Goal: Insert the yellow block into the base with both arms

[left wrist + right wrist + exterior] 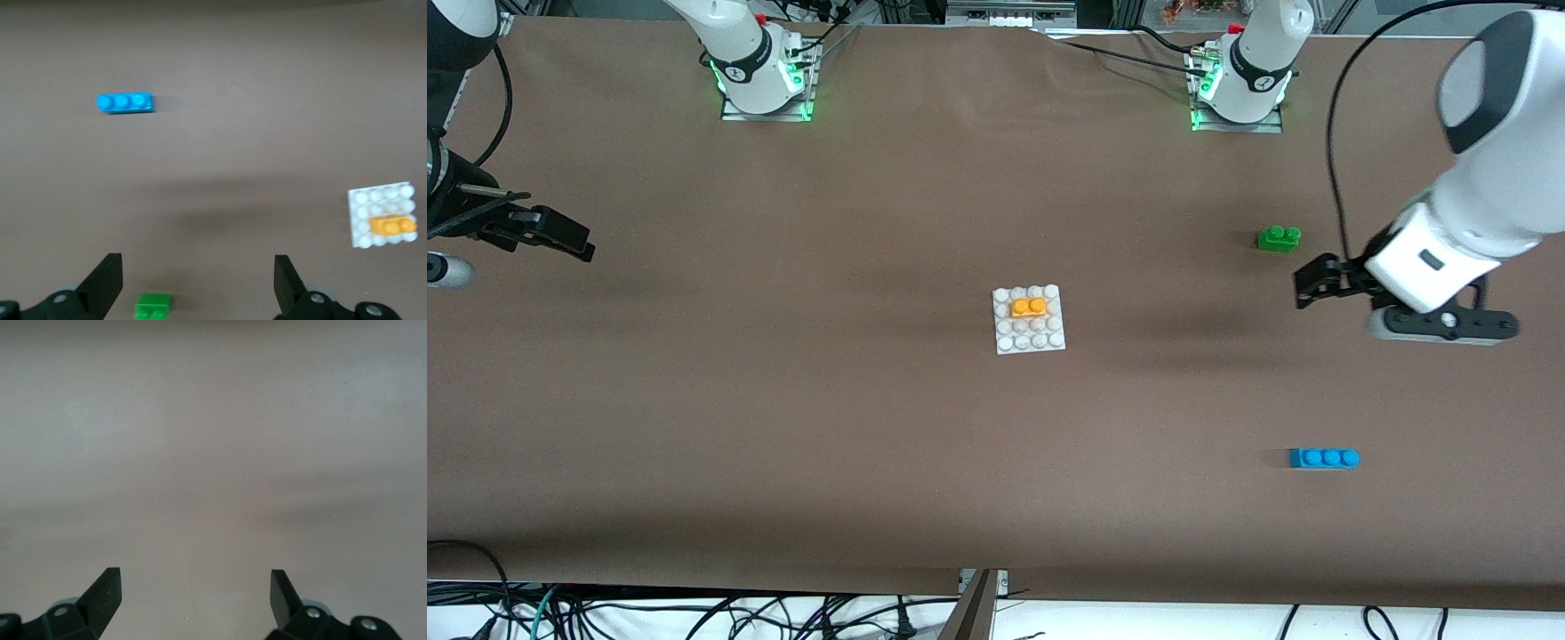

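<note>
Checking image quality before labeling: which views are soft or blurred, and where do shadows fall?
Front view: sharp, with faint arm shadows on the table beside the base. Left wrist view: soft; the yellow block and blue brick have smeared edges, and a dim shadow band crosses the middle. Right wrist view: only bare table, with a dim shadow band.

Readable text: none is showing in any of the three views.
Arm bases (765,67): small dark marks are sitting on the white housings, too small to make out as letters or numbers.
Bricks and plate: no print or brand is showing on their surfaces.
Table covering (783,400): it is carrying no label or sign.
</note>
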